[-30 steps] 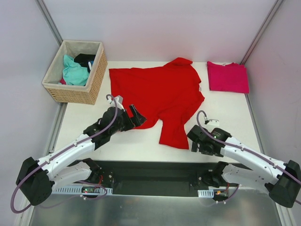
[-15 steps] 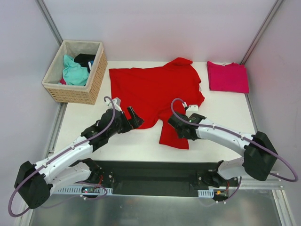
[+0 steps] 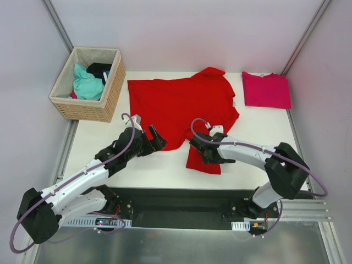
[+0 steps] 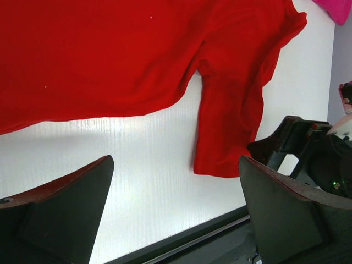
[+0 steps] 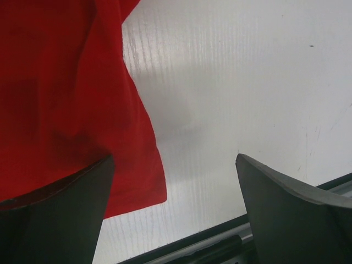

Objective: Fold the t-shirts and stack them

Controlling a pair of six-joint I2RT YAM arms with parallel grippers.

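Shirts lie on the white surface (image 3: 264, 129): the red t-shirt (image 3: 181, 104) is spread flat across the middle, one sleeve trailing toward the near edge, and the magenta t-shirt (image 3: 266, 89) sits folded at the far right, apart from it. The left gripper (image 3: 158, 137), jaws wide and empty, hovers at the red t-shirt's near-left hem. The right gripper (image 3: 200, 153), equally wide and empty, hangs over the trailing sleeve's near end. A wicker basket (image 3: 113, 91) holding teal and black clothes stands far left.

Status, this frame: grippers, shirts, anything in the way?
Left gripper, right gripper open, empty. Red t-shirt spread, unfolded; right straddles its near flap. Pink t-shirt folded, far right. Nothing blocking.
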